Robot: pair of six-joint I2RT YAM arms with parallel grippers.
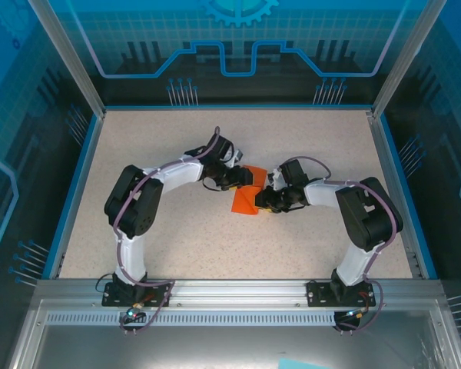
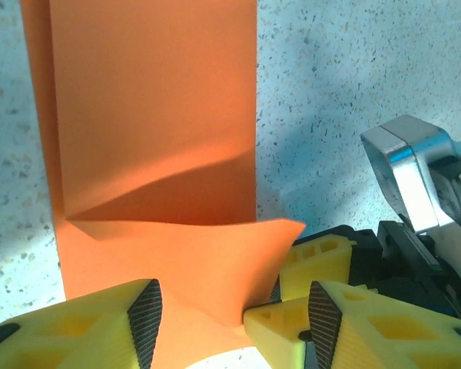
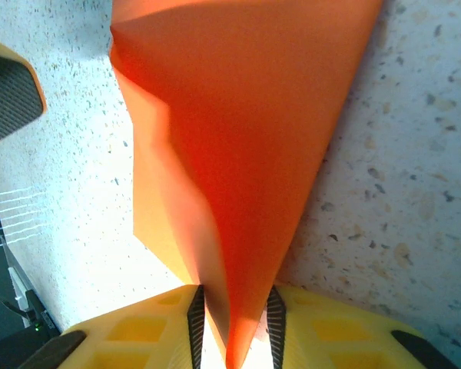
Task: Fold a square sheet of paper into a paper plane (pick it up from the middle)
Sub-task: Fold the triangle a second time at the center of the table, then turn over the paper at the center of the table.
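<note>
Two dark pads of the right gripper (image 3: 232,317) are closing on the narrow pointed end of the paper plane (image 3: 246,138), and from that end the orange paper rises as a soft ridge and widens away from the fingers. Just beside it, the left gripper (image 2: 232,315) stands spread, one pad on each side of a raised, curling flap, with neither pad visibly pressing on it. The step in hand looks like setting a crease along the body. To do that well, the right pinch should serve as a fixed anchor while the left jaws close low on the flap, close to the fold line rather than at its loose lip. A stroke along the fold, away from the anchor, suits thin paper better than an upward tug, which could buckle it or pull the tip free. The two sets of fingers sit very near each other, so they could collide. Farther out, the folded layers lie flat on the speckled tabletop (image 2: 353,69) near its middle, and should remain so.
</note>
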